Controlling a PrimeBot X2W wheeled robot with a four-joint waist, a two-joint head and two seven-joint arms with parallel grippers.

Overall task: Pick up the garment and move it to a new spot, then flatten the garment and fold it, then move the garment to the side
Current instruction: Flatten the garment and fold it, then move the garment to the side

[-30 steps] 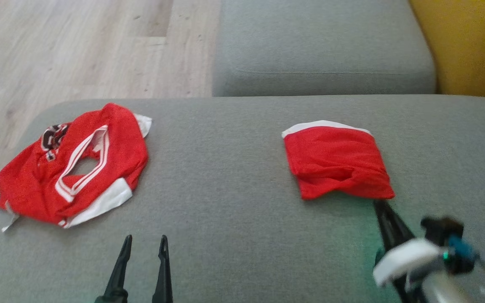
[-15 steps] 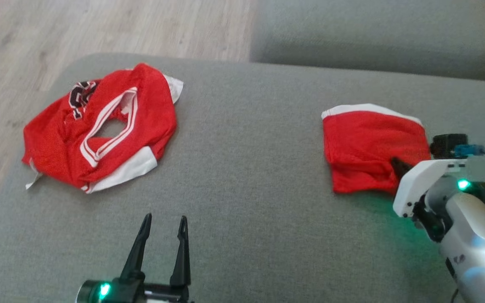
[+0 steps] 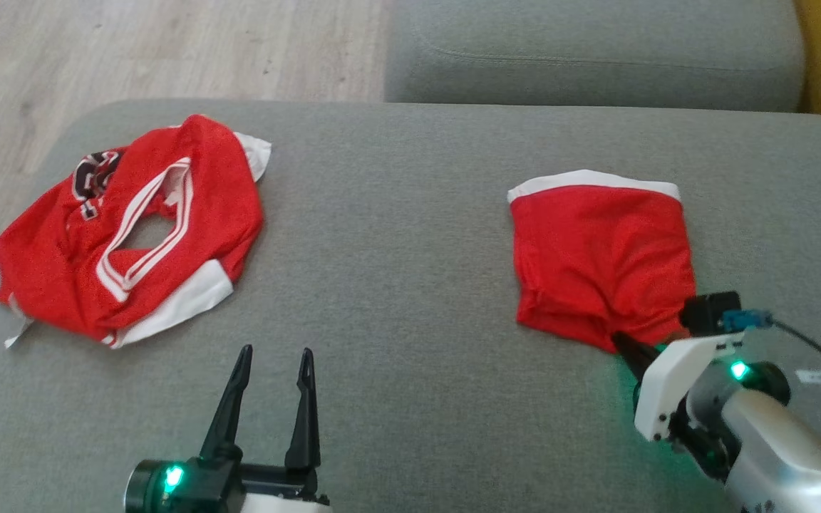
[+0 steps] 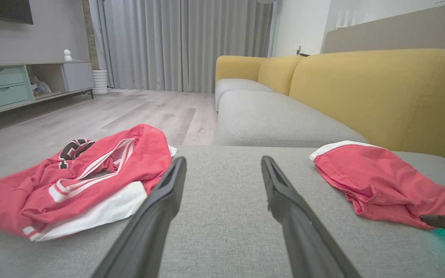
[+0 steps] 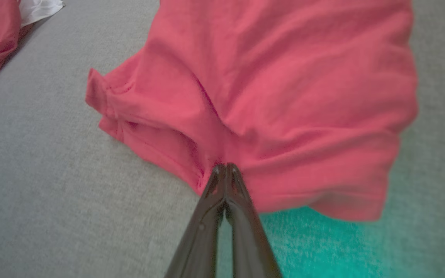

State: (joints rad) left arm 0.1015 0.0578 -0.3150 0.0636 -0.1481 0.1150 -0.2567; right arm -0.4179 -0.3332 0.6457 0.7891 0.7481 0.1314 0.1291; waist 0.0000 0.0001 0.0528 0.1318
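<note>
The folded garment (image 3: 599,249) lies on the sofa (image 3: 396,285), to the right and well apart from the jersey (image 3: 132,235). The right gripper (image 5: 225,166) has its fingers together, apparently pinching the near hem, though blur hides how many layers. Drag low and slowly so the fold holds. The left gripper (image 3: 275,353) hovers, fingers apart.

My left fingers (image 3: 229,410) long, dark and tapering to slim points, on a round black base (image 3: 145,490) with a green light (image 3: 172,476), my right fingers (image 3: 628,349) dark too, white housing (image 3: 670,385) with green lamp (image 3: 738,370), blue plug (image 3: 742,320), thin black cable (image 3: 809,346) with white tag (image 3: 820,374), silver forearm (image 3: 788,463)
</note>
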